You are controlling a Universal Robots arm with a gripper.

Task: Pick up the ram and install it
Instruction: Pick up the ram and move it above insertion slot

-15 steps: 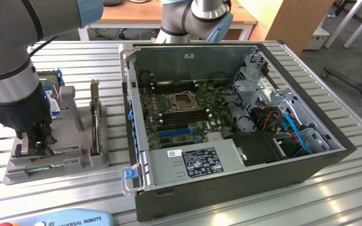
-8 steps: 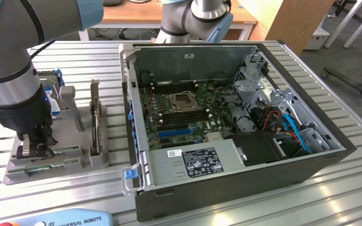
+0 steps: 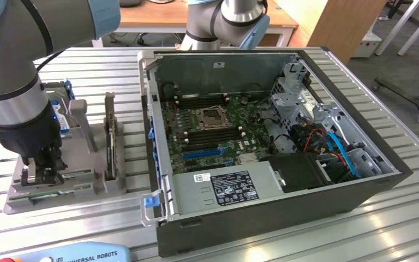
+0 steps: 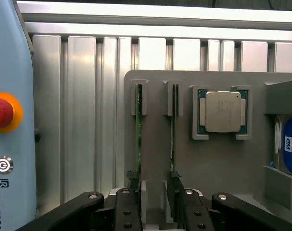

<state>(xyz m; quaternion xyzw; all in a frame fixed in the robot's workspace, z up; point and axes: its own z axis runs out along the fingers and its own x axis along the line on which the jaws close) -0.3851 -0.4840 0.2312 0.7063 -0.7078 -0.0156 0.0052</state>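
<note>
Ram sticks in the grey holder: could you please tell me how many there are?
2. One ram stick stands in the holder slot beside the processor chip, the other in the slot beyond. Others may be hidden.

We see a grey plastic holder tray (image 3: pixel 20 206) on the ribbed aluminium desk (image 3: pixel 384 218), at the exterior view's left of the open black computer case (image 3: pixel 268 218). In the tray, a thin green ram stick (image 4: pixel 139 130) stands on edge beside a second ram stick (image 4: pixel 173 134). A square silver processor chip (image 4: pixel 223 111) lies just beside that second stick. The black gripper (image 4: pixel 153 185) hangs over one end of both sticks.
</note>
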